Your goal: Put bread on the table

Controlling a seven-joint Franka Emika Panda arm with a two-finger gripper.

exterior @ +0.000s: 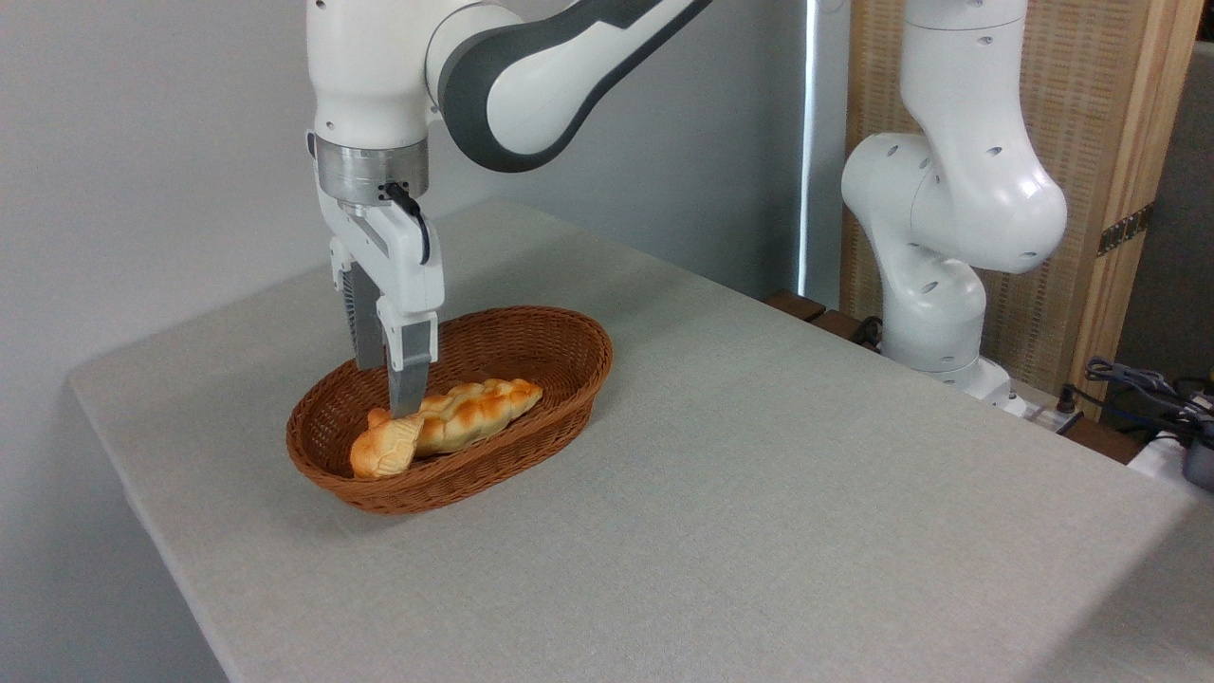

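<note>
My gripper (391,384) hangs straight down into the wicker basket (569,379), which sits toward the left side of the table (759,455). The bread (384,451) I am after, a small knotted golden bun, lies at the near-left end of the basket, touching the longer braided loaf (474,410) that stretches away to the right behind it. My fingers stand fully open with nothing between them yet; the nearer fingertip (408,403) seems to be right at the bun's upper edge, close to where it meets the loaf (from this angle I cannot tell whether metal is already touching crust).

I judge this to be the reach-and-grasp step: the bun is not lifted, and nothing lies on the cloth outside the basket. The next move calls for settling a little lower so both fingers straddle the bun alone, then closing gently. The risk I see is pinching the braided loaf along with it, or nudging the bun against the basket wall, so alignment matters more than speed.
</note>
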